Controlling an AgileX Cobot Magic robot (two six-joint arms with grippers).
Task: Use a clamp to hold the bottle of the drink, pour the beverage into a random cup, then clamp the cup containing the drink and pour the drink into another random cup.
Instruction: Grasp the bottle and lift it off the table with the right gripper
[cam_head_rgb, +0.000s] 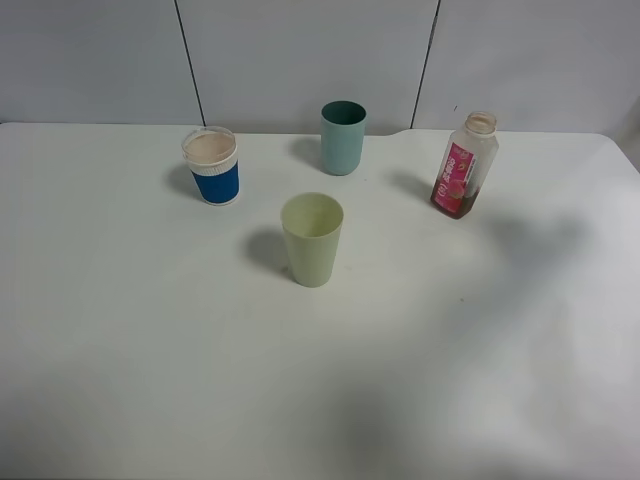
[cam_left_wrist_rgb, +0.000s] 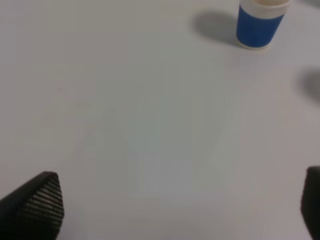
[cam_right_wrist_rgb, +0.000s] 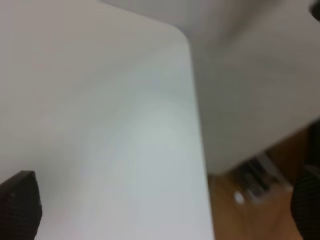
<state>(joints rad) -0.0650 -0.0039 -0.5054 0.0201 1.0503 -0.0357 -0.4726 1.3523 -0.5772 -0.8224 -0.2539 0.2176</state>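
In the high view, the small clear squarish plastic bottle (cam_head_rgb: 465, 165) with a pink-red label stands upright and capless at the far right of the white worktop (cam_head_rgb: 150, 350). A shallow layer of reddish-brown liquid (cam_head_rgb: 453, 204) sits in its base. The plain pale yellow-green tapered plastic tumbler (cam_head_rgb: 312, 240) stands upright near the middle, nearer the camera than everything else. Behind it, close to the back edge, stands a darker teal tumbler (cam_head_rgb: 343, 137). The short cup with a blue body and white rim band (cam_head_rgb: 211, 165) is at the far left. All four stand well apart from one another.

In the left wrist view, my left tool (cam_left_wrist_rgb: 172, 212) is spread wide and holds nothing. Its black ribbed fingertips (cam_left_wrist_rgb: 35, 207) sit at opposite edges of the picture, with only bare worktop (cam_left_wrist_rgb: 125, 125) between them. The blue and white cup (cam_left_wrist_rgb: 260, 25) stands well ahead of the tool and off to one side of its centre line, and nothing touches it.

In the right wrist view, my right tool (cam_right_wrist_rgb: 162, 205) is also wide open and empty, with its dark fingertips (cam_right_wrist_rgb: 20, 205) far apart. It hangs over a rounded corner of the worktop (cam_right_wrist_rgb: 100, 125), and blurred brown floor (cam_right_wrist_rgb: 250, 210) lies past the edge. From this view I cannot tell where the bottle lies relative to this tool.
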